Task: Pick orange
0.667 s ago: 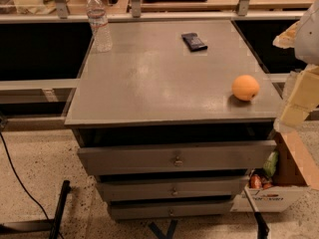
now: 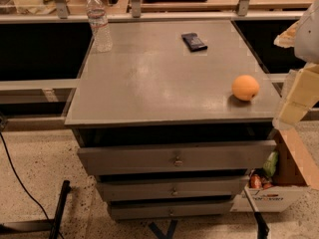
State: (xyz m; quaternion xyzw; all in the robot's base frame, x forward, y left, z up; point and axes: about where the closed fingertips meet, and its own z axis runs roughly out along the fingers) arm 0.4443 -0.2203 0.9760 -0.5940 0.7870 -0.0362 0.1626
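Note:
The orange (image 2: 245, 87) is a small round fruit resting on the grey cabinet top (image 2: 159, 78), near its right front corner. My gripper (image 2: 298, 94) shows as cream-coloured parts at the right edge of the view. It is just right of the orange, off the cabinet's side and apart from the fruit. Nothing is held in it that I can see.
A clear water bottle (image 2: 99, 21) stands at the cabinet's back left corner. A dark flat object (image 2: 193, 41) lies at the back middle. Three drawers (image 2: 174, 158) stick out below the top. A cardboard box (image 2: 279, 183) of items sits on the floor at the right. Cables run along the floor at left.

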